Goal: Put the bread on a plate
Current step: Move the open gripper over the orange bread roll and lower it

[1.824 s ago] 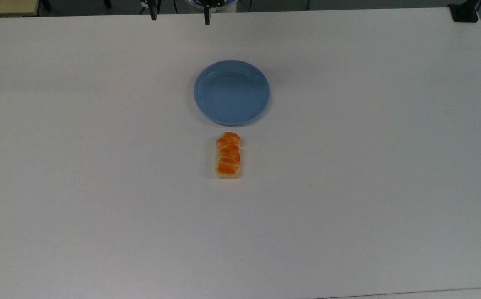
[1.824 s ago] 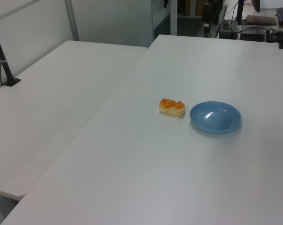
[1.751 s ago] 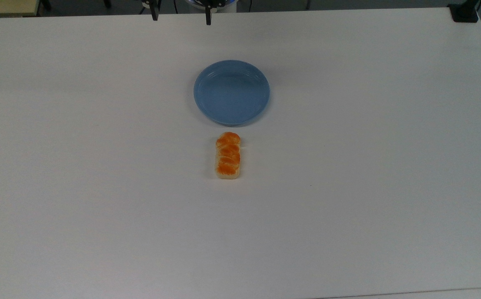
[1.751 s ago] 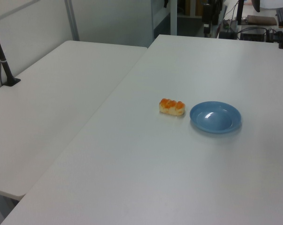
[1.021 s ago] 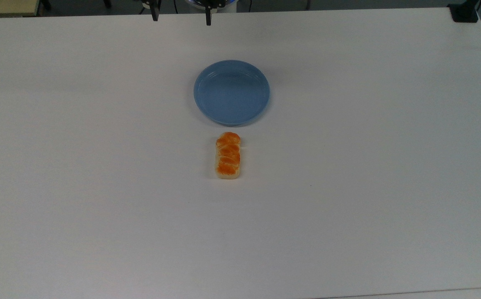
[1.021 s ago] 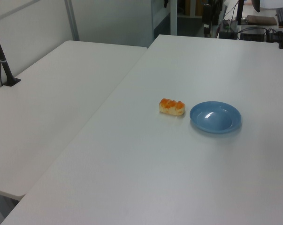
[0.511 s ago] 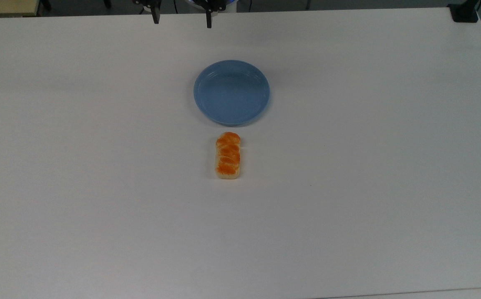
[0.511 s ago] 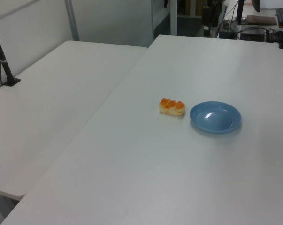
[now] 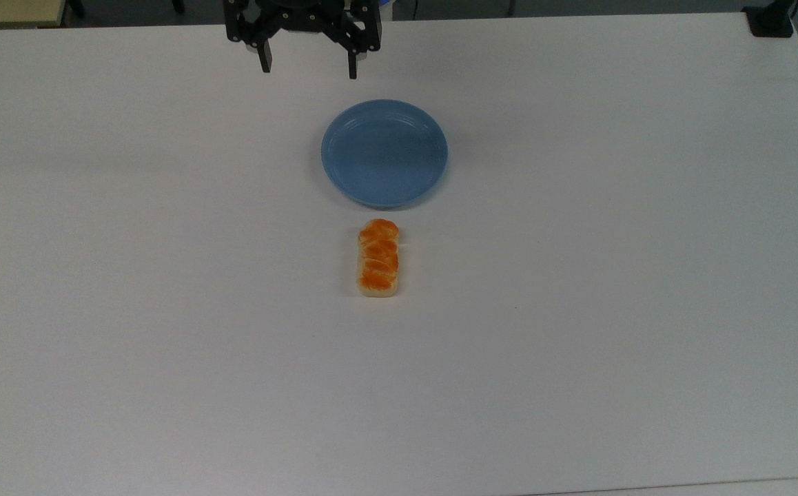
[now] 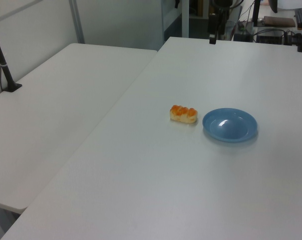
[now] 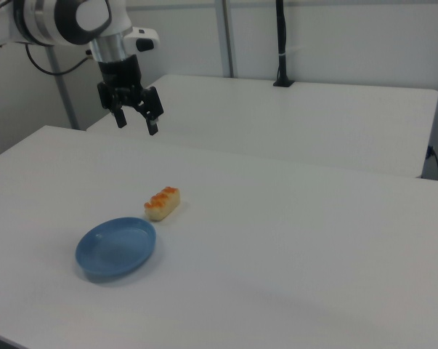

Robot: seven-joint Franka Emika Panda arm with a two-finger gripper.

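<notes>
The bread (image 9: 378, 258) lies flat on the white table, its orange-brown top up, just below the blue plate (image 9: 384, 153) in the top view. A small gap separates them, and the plate holds nothing. My gripper (image 9: 309, 70) hangs open and empty near the table's far edge, above and left of the plate in the top view. In the right view the gripper (image 11: 137, 125) is well above the tabletop, behind the bread (image 11: 163, 203) and the plate (image 11: 116, 247). In the left view the bread (image 10: 184, 114) lies just left of the plate (image 10: 230, 125).
A second white table (image 10: 65, 100) adjoins on the left view's left, with a black clamped pole (image 10: 3, 70) on it. A black mount (image 9: 771, 21) sits at the top view's upper right corner. Wide bare tabletop surrounds the bread and plate.
The gripper has come further into the top view, moving down the picture toward the plate, fingers still spread. Bread and plate have not moved.
</notes>
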